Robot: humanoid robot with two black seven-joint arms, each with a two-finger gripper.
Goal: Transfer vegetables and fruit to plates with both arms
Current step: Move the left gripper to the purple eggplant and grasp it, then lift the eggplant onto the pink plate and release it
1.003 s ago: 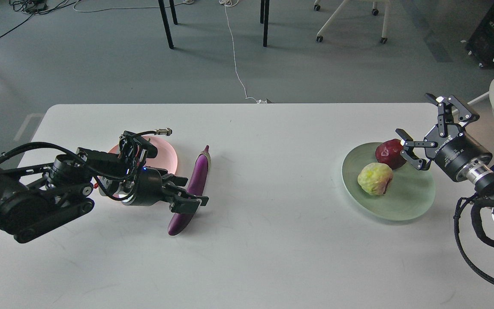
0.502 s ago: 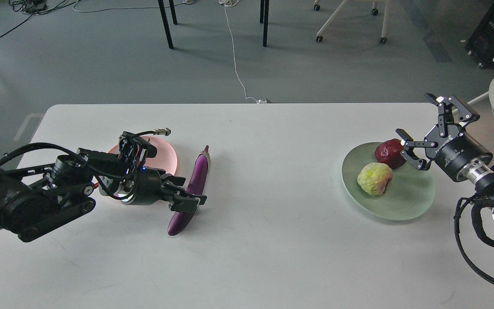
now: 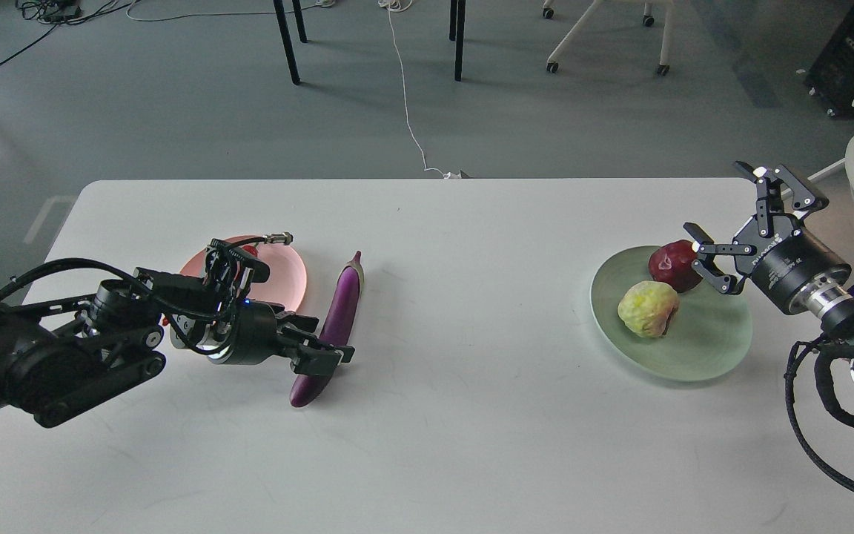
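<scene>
One vegetable is left out on the table: the long purple eggplant, lying lengthwise just right of the pink plate, stem end pointing away. The left claw is low against its near half, and its dark fingers overlap the purple skin; from here I cannot tell whether they are spread or clamped on it. A sliver of red at the plate's far rim looks like the chili pepper, mostly hidden behind the arm's cables.

That eggplant should be light but awkward: glossy, likely slippery, firm enough not to crush, and long enough to swing if taken near one end. My call is to grip across the middle of its length, where the body is even, not slightly toward the rounded tip where the claw sits now.

Over on the right, the green plate already carries both fruits. The bumpy yellow-green fruit sits near its centre, and the dark red fruit rests at the far rim. The right claw has its fingers spread wide and gripping nothing, one lower fingertip just beside the red fruit.

In the way? Mostly the left arm's own looped cable and connector hanging over the pink plate, and the pepper claiming space there.
</scene>
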